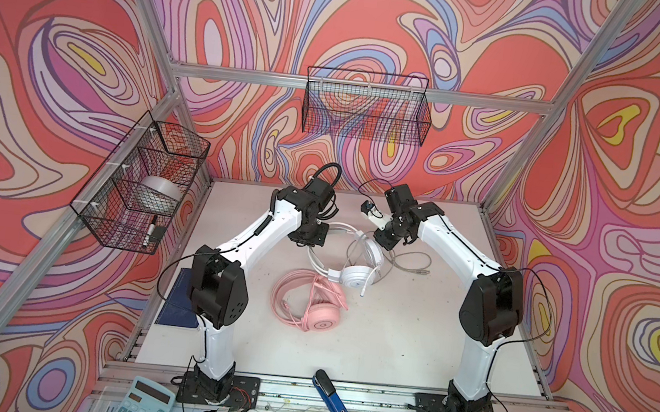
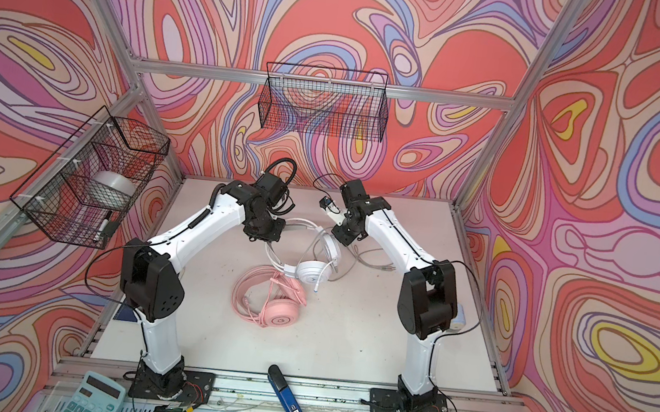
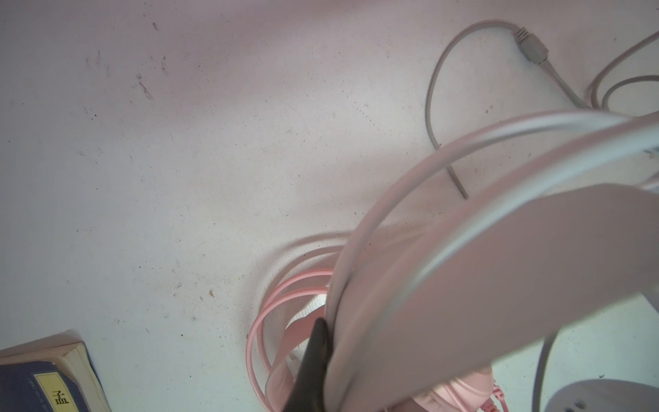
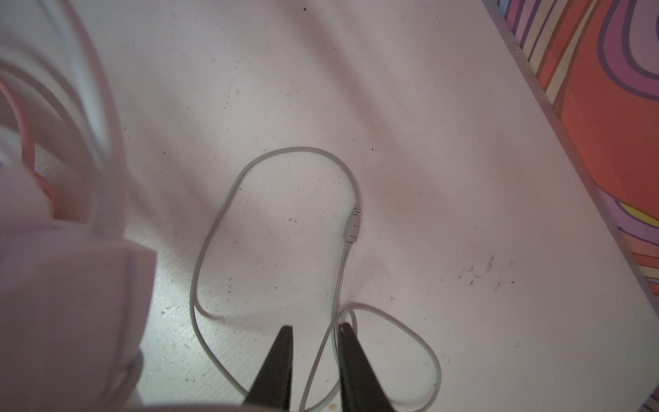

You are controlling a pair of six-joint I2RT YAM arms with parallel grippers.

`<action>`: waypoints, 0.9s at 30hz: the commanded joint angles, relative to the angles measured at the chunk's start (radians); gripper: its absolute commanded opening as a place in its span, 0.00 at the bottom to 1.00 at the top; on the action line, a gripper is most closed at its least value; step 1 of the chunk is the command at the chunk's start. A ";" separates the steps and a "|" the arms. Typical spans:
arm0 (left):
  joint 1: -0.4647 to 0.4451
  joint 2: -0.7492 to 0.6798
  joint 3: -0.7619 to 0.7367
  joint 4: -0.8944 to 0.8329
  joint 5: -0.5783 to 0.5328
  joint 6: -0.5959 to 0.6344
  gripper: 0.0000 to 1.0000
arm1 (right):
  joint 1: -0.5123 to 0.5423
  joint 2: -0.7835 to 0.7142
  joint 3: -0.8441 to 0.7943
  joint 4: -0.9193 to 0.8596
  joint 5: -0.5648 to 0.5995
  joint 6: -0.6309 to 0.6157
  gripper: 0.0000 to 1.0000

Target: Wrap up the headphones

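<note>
Your left gripper (image 3: pixel 322 342) is clenched on the headband (image 3: pixel 463 285) of the white headset (image 1: pixel 358 275). Only one dark finger shows in the left wrist view, pressed hard against the band. That grip makes sense: it anchors the headset at the centre of both top views so the frame can't slide while the cord is worked.

Over on the right, your right gripper (image 4: pixel 313 342) hangs low at the bottom edge of the right wrist view. Its fingers are parted, with loose strands of the grey cable (image 4: pixel 299 149) running between them, and nothing is pinched yet. The cable sprawls in open loops across the table (image 1: pixel 388 347), its inline connector (image 4: pixel 353 224) lying mid-frame, so you're lined up to catch slack, I'd say.

The pink headset (image 1: pixel 318 316) lies just below the white one in a top view. Its pink cord is wrapped around its band and earcups, and it looks already dealt with. That leaves the white one as the job in hand.
</note>
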 commanded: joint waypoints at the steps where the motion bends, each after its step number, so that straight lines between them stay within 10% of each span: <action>1: -0.009 -0.057 0.000 0.025 0.057 0.001 0.00 | -0.048 -0.016 -0.054 0.074 -0.138 0.082 0.25; 27: 0.028 -0.175 0.118 0.129 0.272 -0.112 0.00 | -0.093 -0.061 -0.334 0.333 -0.278 0.324 0.22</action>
